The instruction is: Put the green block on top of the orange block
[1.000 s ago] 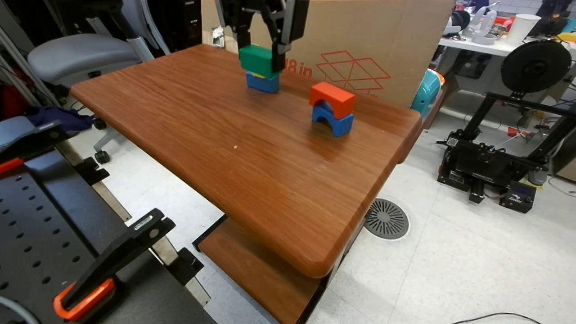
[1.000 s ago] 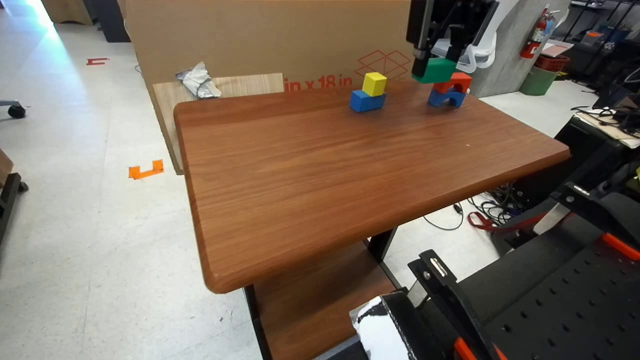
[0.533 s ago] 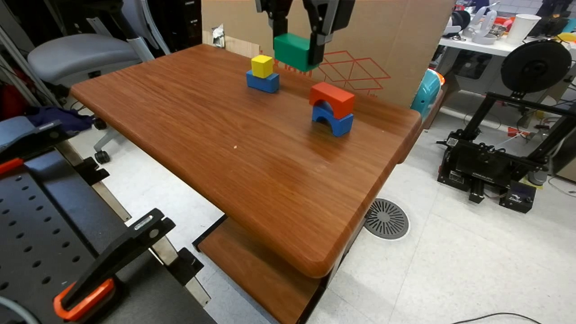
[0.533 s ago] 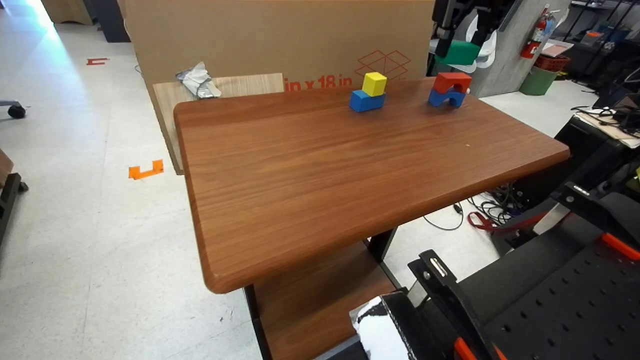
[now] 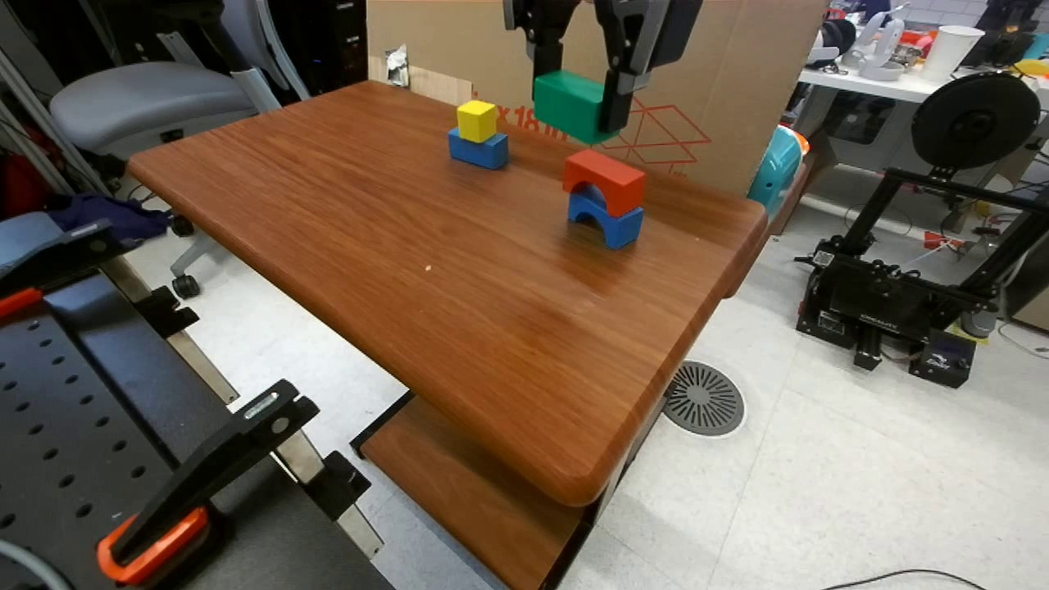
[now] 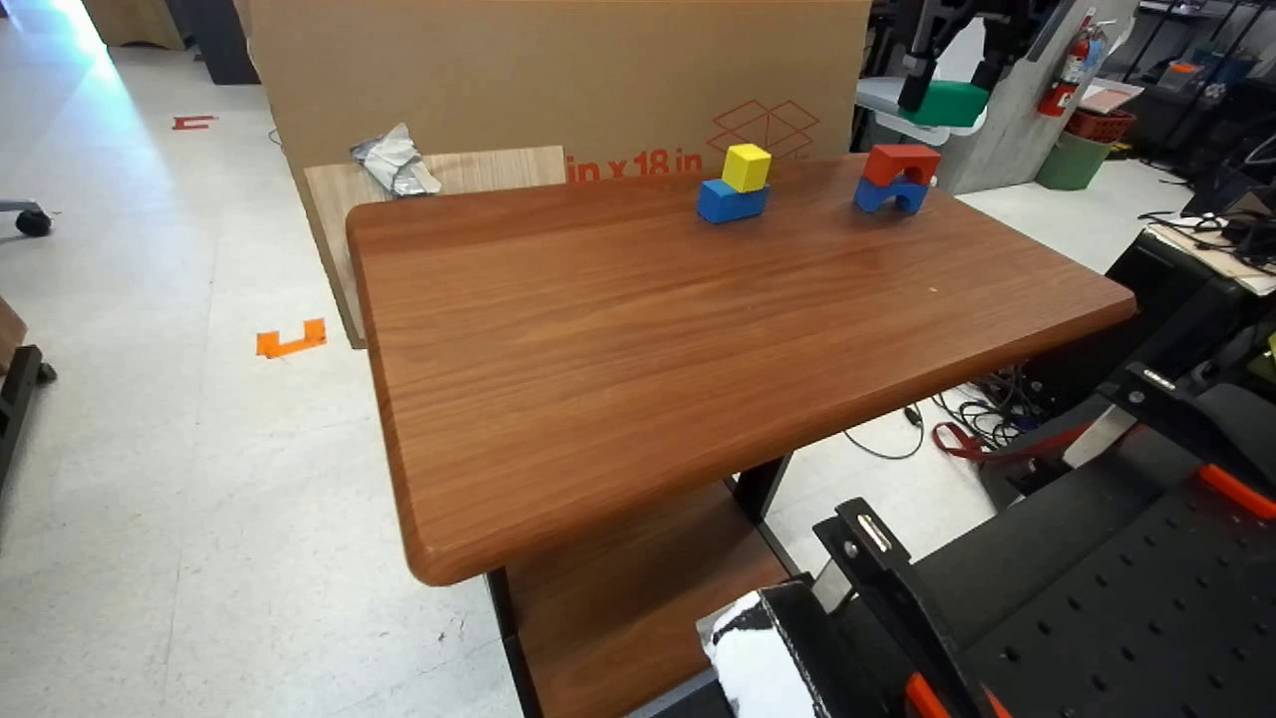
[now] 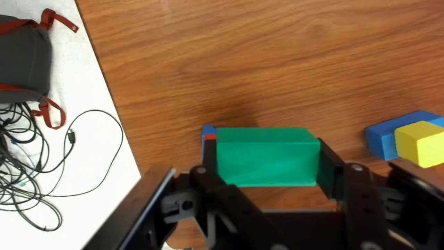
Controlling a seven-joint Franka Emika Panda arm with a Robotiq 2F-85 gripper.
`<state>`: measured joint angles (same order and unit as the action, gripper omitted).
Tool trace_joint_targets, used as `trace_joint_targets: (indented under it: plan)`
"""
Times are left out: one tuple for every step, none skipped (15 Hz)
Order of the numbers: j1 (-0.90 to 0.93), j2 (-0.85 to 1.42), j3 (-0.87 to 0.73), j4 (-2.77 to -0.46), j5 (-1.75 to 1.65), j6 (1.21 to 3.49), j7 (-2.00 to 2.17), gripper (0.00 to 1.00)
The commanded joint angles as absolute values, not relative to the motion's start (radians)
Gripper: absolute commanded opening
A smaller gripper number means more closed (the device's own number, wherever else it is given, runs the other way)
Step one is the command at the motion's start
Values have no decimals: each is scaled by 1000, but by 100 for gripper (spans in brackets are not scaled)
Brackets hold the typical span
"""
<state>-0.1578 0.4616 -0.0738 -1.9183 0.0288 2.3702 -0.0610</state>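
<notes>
In both exterior views the table [image 5: 410, 238] is evenly lit, and a soft-edged shadow is cast on it beside the blue arch [image 5: 621, 226]. The corner behind the grey chair [image 5: 156, 102] is sunk in near-black. In an exterior view the floor [image 6: 130, 429] is washed by bluish-white glare at its far end; in the wrist view it is bleached almost to white, and the nearest parts of the gripper [image 7: 267, 156] are blurred.

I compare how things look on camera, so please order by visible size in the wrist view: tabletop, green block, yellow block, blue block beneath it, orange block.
1. Tabletop
2. Green block, helped by nearness to the camera
3. Yellow block and blue block: too alike to rank
4. Orange block, only a sliver showing
</notes>
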Motion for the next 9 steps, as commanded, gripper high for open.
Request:
trace_joint_targets:
  plan:
    - [-149,502,-83,-1860,27,2331,-36,41]
    - [-148,511,-83,-1850,28,2332,-30,41]
    - [-147,518,-83,-1842,29,2331,-25,41]
    - [-147,527,-84,-1830,29,2326,-21,41]
    - [-147,534,-84,-1822,29,2323,-17,41]
    - [-148,540,-84,-1815,28,2320,-15,41]
    - [-148,545,-84,-1809,29,2316,-12,41]
    - [-149,550,-84,-1803,30,2313,-11,41]
    - [-149,555,-85,-1798,30,2310,-9,41]
